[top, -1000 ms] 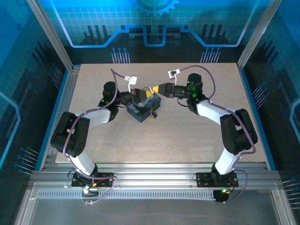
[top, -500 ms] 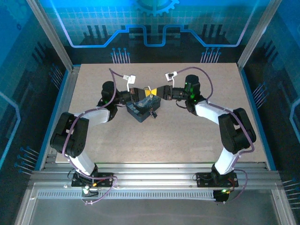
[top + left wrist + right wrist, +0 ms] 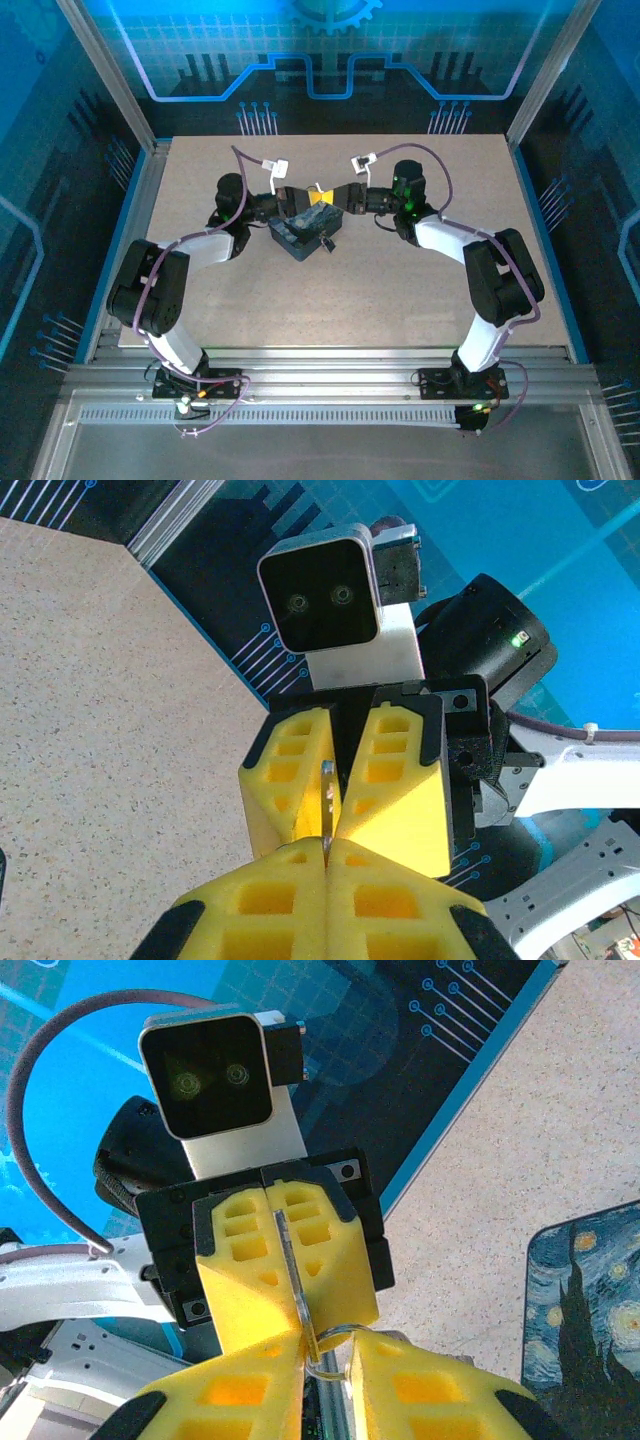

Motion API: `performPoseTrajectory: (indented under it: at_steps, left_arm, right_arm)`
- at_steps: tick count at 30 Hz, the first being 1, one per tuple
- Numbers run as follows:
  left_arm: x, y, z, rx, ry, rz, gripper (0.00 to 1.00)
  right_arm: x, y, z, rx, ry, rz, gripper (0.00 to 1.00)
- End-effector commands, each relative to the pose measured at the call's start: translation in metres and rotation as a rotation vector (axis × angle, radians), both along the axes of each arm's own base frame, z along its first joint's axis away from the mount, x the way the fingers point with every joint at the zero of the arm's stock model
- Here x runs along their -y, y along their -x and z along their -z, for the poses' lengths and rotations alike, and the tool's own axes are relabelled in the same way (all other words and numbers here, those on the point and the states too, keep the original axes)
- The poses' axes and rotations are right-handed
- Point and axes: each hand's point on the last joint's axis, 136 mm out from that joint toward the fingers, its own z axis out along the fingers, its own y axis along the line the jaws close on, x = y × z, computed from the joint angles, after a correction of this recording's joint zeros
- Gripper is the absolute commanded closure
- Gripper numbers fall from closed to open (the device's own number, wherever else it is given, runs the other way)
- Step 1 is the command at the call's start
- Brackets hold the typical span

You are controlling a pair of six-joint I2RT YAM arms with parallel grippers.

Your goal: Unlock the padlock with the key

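- Clamping the head of the key (image 3: 288, 1260) flat between its yellow pads (image 3: 240, 1250), the left gripper (image 3: 326, 880) has its jaws closed on it. The key's ring (image 3: 335, 1345) sticks out past the fingertips.
- The right gripper (image 3: 327, 1385) faces the left gripper tip to tip. Its jaws stand narrowly apart with the ring between them. Whether the pads press on the ring cannot be told.
- In the top view, both grippers meet over the far side of the dark blue swirl-patterned box (image 3: 292, 238), which rests on the table (image 3: 420, 290).
- The padlock (image 3: 326, 243) sits at the near right corner of the box, close to the meeting point and apart from both grippers. It is too small in that view to tell whether the shackle is closed.
- Done: the key is off the table and held in the air.
- In hand, as a judgement: the key appears to be passing from one gripper to the other, or being re-gripped, so that the blade ends up pointed for insertion.
- Left to do: bring the blade to the keyway, insert it, turn it and free the shackle. Neither gripper steadies the padlock, so bracing it is probably also outstanding.
- Overall, as a judgement: the task is in its early part. The key is secured, but the lock is not engaged.
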Motion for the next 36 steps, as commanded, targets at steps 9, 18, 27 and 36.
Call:
performPoseTrajectory:
  at_steps: [9,18,27,36]
  left_arm:
    - [-0.002,0.014,-0.014,0.058,0.024,0.049,0.95]
    - [-0.011,0.018,-0.010,0.059,-0.057,0.025,0.67]
    - [-0.015,0.025,0.006,0.025,-0.162,0.031,0.63]
    - [-0.015,0.026,0.008,0.010,-0.187,0.048,0.62]
  right_arm:
    - [-0.010,0.009,-0.011,0.078,-0.004,-0.063,0.97]
    - [0.000,0.021,0.010,0.070,0.134,-0.111,1.00]
    - [0.009,0.048,0.016,0.065,0.223,-0.238,1.00]
    - [-0.001,0.064,0.018,0.071,0.229,-0.310,1.00]
